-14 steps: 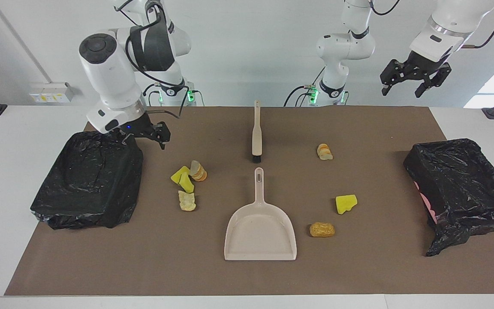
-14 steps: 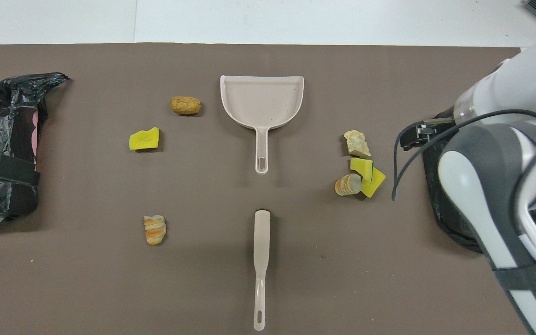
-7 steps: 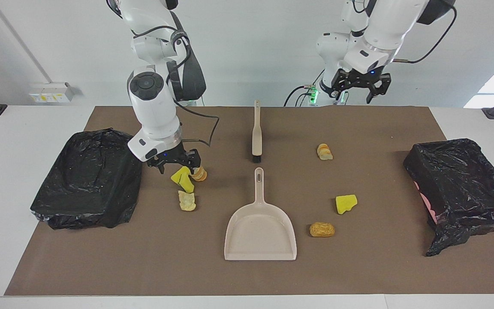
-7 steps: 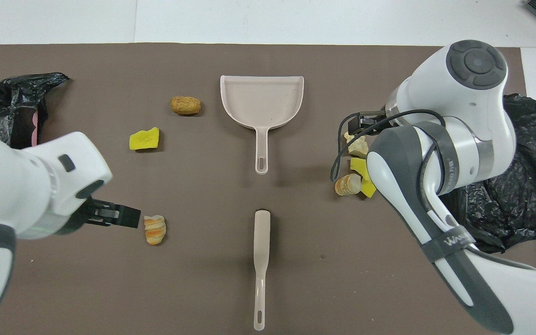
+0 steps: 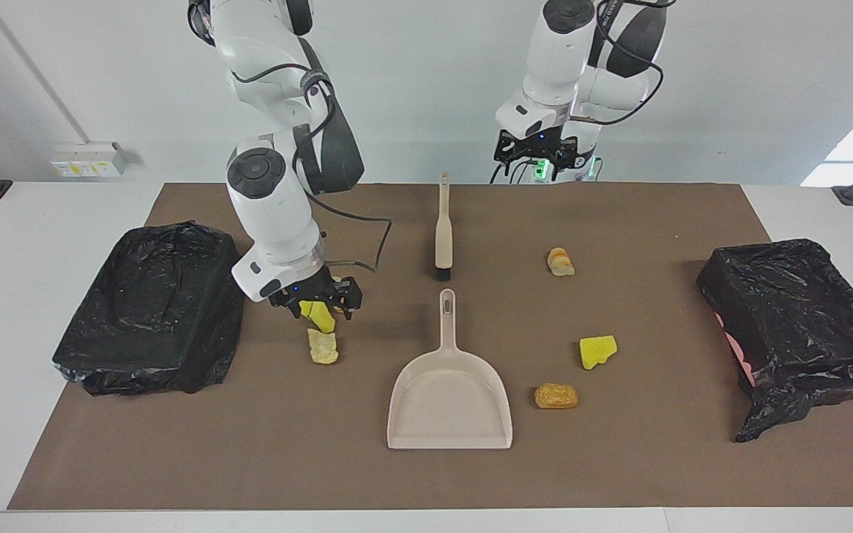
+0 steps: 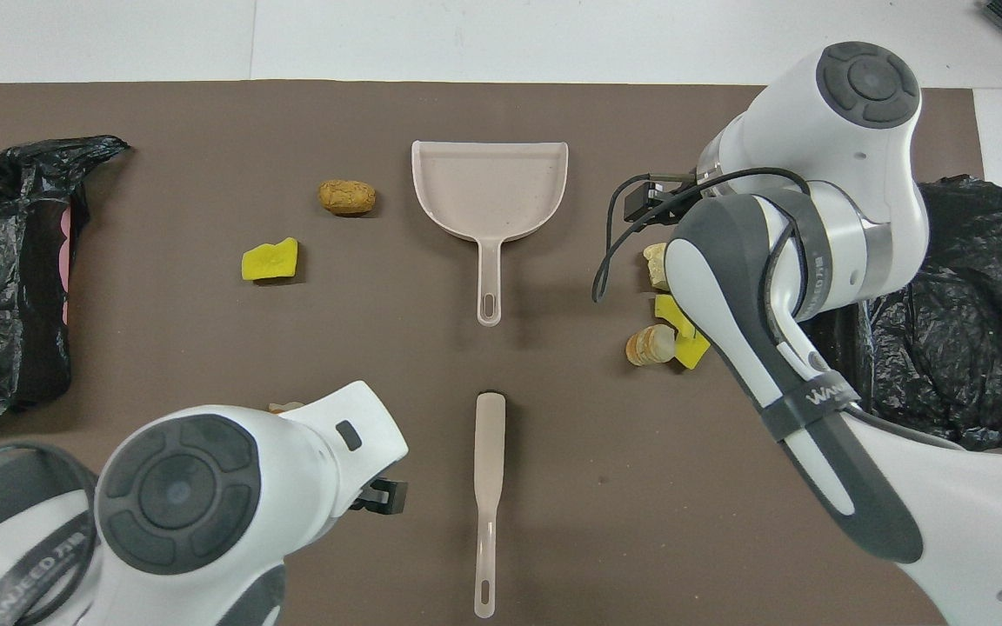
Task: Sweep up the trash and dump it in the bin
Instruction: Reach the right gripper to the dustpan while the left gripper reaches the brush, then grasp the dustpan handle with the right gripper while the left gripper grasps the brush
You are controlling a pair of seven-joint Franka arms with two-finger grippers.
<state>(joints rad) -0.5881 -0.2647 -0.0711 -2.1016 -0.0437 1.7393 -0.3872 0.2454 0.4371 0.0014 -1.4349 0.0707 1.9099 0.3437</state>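
Over the sponge cluster (image 5: 317, 314) beside the dustpan (image 5: 449, 403), my right hand (image 5: 317, 302) hangs open, empty; next I must grasp that dustpan's handle, I judge.

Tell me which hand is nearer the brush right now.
Left. The left hand hangs over the mat's robot-side edge, close to the brush handle. The right hand is well above the sponge chunks, toward its own end.
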